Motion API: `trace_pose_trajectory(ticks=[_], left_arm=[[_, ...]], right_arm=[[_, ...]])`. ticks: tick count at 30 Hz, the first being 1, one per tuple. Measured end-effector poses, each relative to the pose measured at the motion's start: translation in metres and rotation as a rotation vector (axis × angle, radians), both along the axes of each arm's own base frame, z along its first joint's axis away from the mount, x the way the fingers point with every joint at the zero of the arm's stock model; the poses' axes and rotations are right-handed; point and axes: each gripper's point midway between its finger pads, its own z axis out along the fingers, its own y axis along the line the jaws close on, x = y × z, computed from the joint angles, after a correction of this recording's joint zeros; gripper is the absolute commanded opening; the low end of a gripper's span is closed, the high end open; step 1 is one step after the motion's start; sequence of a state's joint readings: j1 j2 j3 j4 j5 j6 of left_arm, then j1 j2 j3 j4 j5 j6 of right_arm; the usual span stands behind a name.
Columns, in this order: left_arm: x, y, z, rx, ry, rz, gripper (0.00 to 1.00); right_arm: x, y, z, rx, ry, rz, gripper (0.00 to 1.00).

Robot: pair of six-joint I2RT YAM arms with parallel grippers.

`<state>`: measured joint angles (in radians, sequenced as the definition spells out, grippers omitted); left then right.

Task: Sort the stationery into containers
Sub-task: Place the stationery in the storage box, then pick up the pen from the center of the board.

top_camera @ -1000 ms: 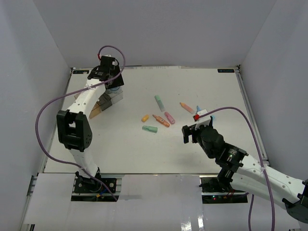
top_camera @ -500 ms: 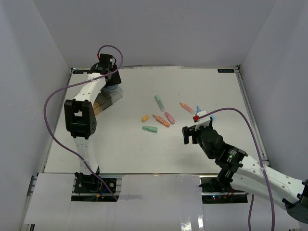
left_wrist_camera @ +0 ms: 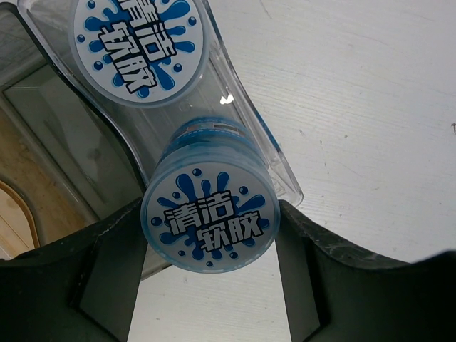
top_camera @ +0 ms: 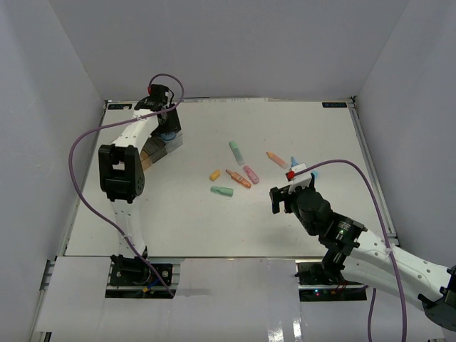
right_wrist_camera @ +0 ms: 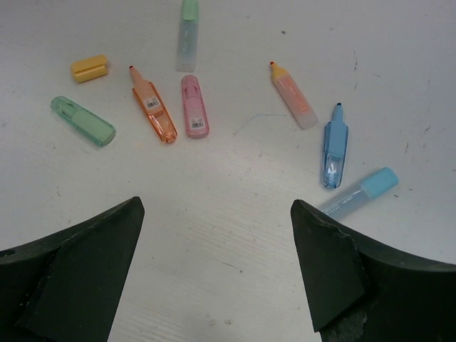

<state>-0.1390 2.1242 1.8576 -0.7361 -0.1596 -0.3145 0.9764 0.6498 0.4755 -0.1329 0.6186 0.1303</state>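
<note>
Our left gripper [left_wrist_camera: 210, 214] is clenched on a round blue-and-white patterned tub [left_wrist_camera: 210, 222], whose printed face fills the gap between the two black fingers and touches both. Just beyond the jaws stands the clear translucent plastic bin [left_wrist_camera: 246, 121]. The held tub's far end sits at the bin's near corner, but we cannot tell whether it is inside the wall. Farther ahead and to the left, a second blue-and-white tub [left_wrist_camera: 139, 44] lies in that bin. Left of the jaws is the smoky grey bin [left_wrist_camera: 64, 135], with an orange-tan bin [left_wrist_camera: 13, 206] past it. Our right gripper [right_wrist_camera: 215, 208] stands released, jaws wide over the white table [right_wrist_camera: 214, 178]. Ahead of them, apart from the fingers, lie a green stick [right_wrist_camera: 83, 120], a short yellow piece [right_wrist_camera: 90, 68], an orange stick [right_wrist_camera: 153, 105] beside a pink stick [right_wrist_camera: 194, 106], and a pale green stick [right_wrist_camera: 187, 34] farthest off. Ahead to the right are a peach stick [right_wrist_camera: 293, 95], a blue stick [right_wrist_camera: 335, 144] and a light-blue stick [right_wrist_camera: 358, 192], nearest the right finger.
</note>
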Motion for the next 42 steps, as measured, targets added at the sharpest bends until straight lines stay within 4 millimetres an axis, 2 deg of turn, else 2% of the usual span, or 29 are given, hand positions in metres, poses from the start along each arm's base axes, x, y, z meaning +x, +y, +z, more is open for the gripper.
trace_pose_trajectory(ticks=[1,2,6,15,17,20,23,26,31,36,39,42], left_arm=[[0.000,0.000,0.000,-0.001,0.000,0.000,0.66],[0.000,0.000,0.000,-0.002,0.000,-0.001,0.74],[0.000,0.000,0.000,-0.003,0.002,-0.004,0.84],[-0.001,-0.006,0.011,-0.033,-0.014,-0.021,0.98],[-0.002,-0.008,0.019,-0.044,-0.030,-0.027,0.98],[-0.009,-0.012,0.035,-0.072,-0.055,-0.044,0.98],[-0.029,-0.017,0.053,-0.111,-0.088,-0.067,0.98],[-0.061,-0.023,0.072,-0.166,-0.137,-0.106,0.98],[-0.118,-0.032,0.078,-0.243,-0.191,-0.167,0.98],[-0.161,-0.032,0.065,-0.264,-0.229,-0.202,0.98],[-0.173,-0.030,0.061,-0.263,-0.252,-0.208,0.98],[-0.175,-0.031,0.070,-0.266,-0.293,-0.217,0.98]], right_arm=[[0.000,0.000,0.000,0.000,0.000,0.000,0.90],[0.000,0.000,0.000,0.000,0.000,0.000,0.90],[0.000,0.000,-0.002,-0.005,0.004,0.000,0.90],[0.004,-0.001,-0.016,-0.030,0.045,-0.044,0.90],[0.006,-0.007,-0.025,-0.045,0.075,-0.081,0.90],[0.017,-0.026,-0.043,-0.063,0.142,-0.186,0.91],[0.034,-0.055,-0.062,-0.052,0.229,-0.327,0.92],[0.045,-0.084,-0.082,-0.043,0.318,-0.465,0.94],[0.057,-0.102,-0.112,-0.030,0.463,-0.598,1.00],[0.072,-0.112,-0.135,-0.016,0.556,-0.695,0.87],[0.077,-0.117,-0.145,0.007,0.584,-0.736,0.79],[0.082,-0.119,-0.152,0.034,0.597,-0.765,0.68]])
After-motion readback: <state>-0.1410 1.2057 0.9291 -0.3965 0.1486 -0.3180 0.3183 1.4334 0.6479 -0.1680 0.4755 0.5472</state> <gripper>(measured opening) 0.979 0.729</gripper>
